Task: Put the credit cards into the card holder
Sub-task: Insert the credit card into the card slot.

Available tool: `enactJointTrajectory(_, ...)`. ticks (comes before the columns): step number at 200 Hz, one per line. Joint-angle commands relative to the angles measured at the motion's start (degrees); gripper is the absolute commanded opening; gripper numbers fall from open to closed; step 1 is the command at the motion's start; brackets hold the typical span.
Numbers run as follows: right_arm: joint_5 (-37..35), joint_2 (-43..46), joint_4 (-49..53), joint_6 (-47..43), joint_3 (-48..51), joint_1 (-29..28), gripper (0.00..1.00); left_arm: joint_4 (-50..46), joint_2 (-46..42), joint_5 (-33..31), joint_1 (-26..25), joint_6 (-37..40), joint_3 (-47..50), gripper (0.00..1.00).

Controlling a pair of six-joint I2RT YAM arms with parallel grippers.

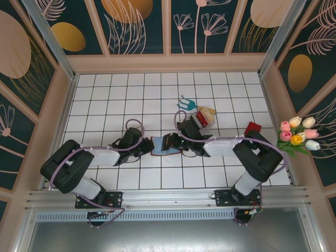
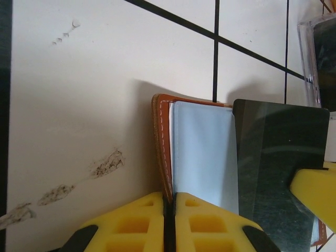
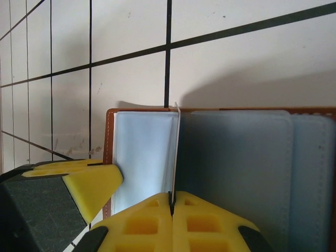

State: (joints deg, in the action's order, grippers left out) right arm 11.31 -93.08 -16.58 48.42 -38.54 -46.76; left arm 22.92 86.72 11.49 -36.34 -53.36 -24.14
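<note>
I am watching the white tiled bench [image 1: 105, 105], with both arms reaching in toward its middle. The card holder [image 1: 159, 146] is lying open there, leather side down, right between the two grippers. Its inside is showing a pale blue-white panel [image 2: 199, 157] at one end and dark grey pockets [image 3: 236, 173] next to it. I cannot tell whether any pocket is holding a card.

The clear plastic box [image 1: 202, 119] is sitting beyond the right arm's wrist with something red in it, too small for me to name. A red credit card [image 1: 252, 127] is lying flat beside the right arm's elbow, well apart from the card holder. A blue-headed garden fork [image 1: 185, 103] is lying just beyond the box.

From above I am getting the layout, but the arms are covering the grips. The left wrist camera is giving me the stitched brown edge of the card holder running straight in between the fingers of the left gripper [image 2: 169, 223], which are pressed together on it. The same view is catching a corner of the clear box at the upper right. The right wrist camera is showing the right gripper [image 3: 171, 220] pinched tight on a thin pale sheet [image 3: 176, 152] standing up beside the panel. I cannot tell whether that is a card seen edge-on or a flap of the lining.
</note>
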Motion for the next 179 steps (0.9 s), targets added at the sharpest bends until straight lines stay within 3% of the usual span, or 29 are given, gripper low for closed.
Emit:
enactJointTrajectory(1,4.2,-1.5,-1.4,-0.3,1.2,-0.4,0.05,-3.8,2.3,-1.1,-0.2,1.2,-0.4,0.11)
enactJointTrajectory(179,16.0,-2.2,-3.5,-2.4,3.8,4.1,0.04,-5.3,1.1,-2.8,-0.2,0.9,-0.8,0.11)
